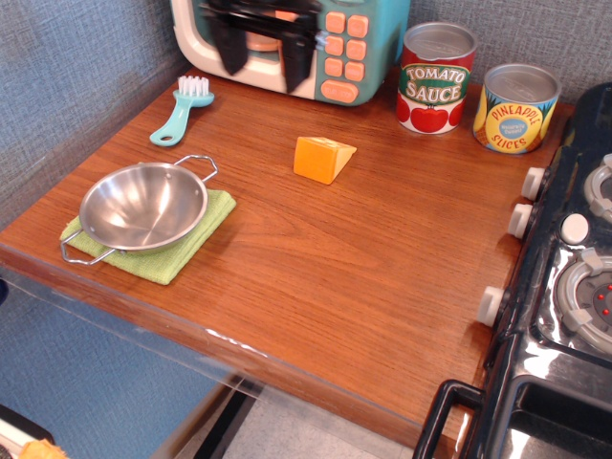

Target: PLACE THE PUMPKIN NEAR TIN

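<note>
Grey textured wall panels backed a reddish-brown wooden tabletop (316, 268), with a black toy stove (564, 287) along the right edge. On the wood sat the small orange wedge-shaped pumpkin block (322, 158), lying free with nothing touching it, roughly in the middle of the back half. The red tomato sauce tin (436, 78) stood off to its upper right, near but clearly apart, and the yellow pineapple slices tin (515, 108) was just beside that one. The black gripper (260, 53) hovered blurry at the top, in front of the teal toy microwave (344, 48), its fingers spread wide and holding nothing (pretty smeared, though). Over on the left, a steel bowl (143, 206) rested on a green cloth (196, 244), with a teal brush (182, 110) behind it.
</note>
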